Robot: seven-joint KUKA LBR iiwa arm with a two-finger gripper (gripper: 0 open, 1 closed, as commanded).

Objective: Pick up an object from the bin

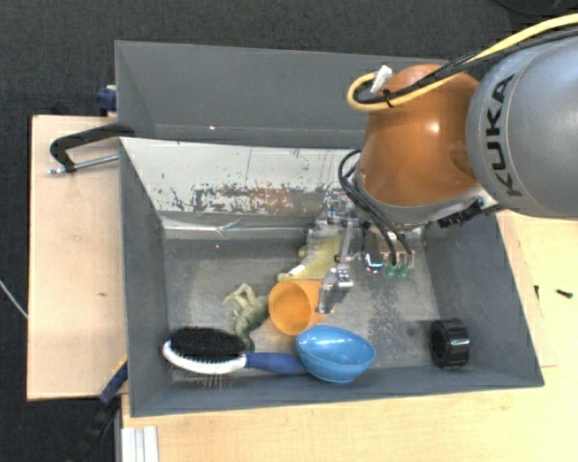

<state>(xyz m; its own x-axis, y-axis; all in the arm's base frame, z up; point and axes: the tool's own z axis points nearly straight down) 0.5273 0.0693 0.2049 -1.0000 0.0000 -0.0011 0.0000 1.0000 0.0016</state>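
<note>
Gripper (337, 285) hangs low over the middle of the grey metal bin (144, 258), just beside the rim of a small orange plastic cup (290, 308) that lies on its side; whether it is spread or closed I cannot tell, and nothing shows held in it. The cup is the nearest thing, and tipped over like this its thin wall probably offers an edge to pinch. Crowding it toward the bin's near edge are a blue oval plastic bowl (335, 352), a pale green toy figure (245, 306) and a black-bristled brush with a blue handle (207, 349), so a grasp from the open far side looks cleanest.
</note>
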